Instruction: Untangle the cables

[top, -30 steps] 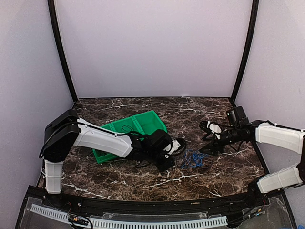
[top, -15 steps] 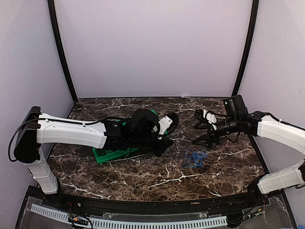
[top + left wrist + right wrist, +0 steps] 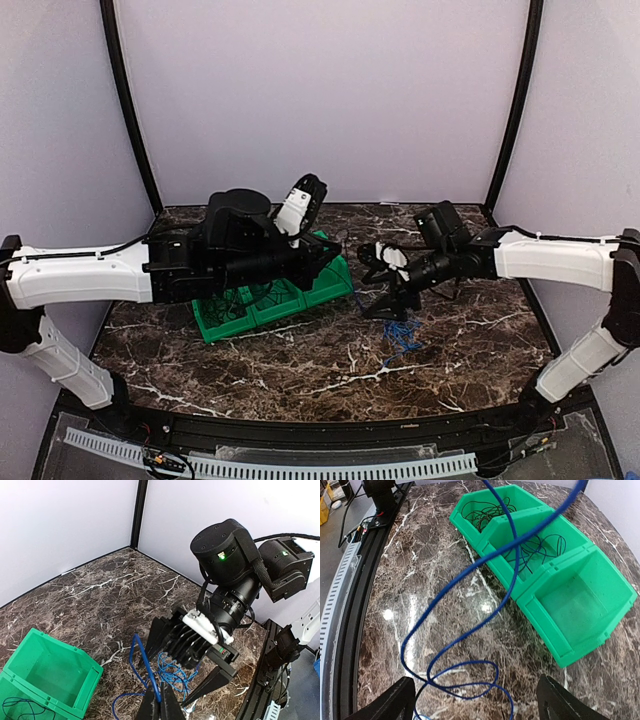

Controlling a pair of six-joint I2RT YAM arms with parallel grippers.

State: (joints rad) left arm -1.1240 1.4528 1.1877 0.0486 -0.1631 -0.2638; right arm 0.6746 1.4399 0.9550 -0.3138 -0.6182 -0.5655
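Left claw (image 3: 160, 706) is pressed together, pinching the blue cable (image 3: 142, 657), one strand raised above the table (image 3: 90, 600). The rest is heaped on the table beside the bin (image 3: 540, 617), under the right claw (image 3: 477, 697), which is spread and holds nothing. Black cables (image 3: 487, 512) lie in two bin compartments.

One blue cable (image 3: 487, 559), two black cable bundles (image 3: 485, 510), one three-compartment green bin (image 3: 542, 625) ahead of right claw (image 3: 475, 690), one left claw (image 3: 160, 704)
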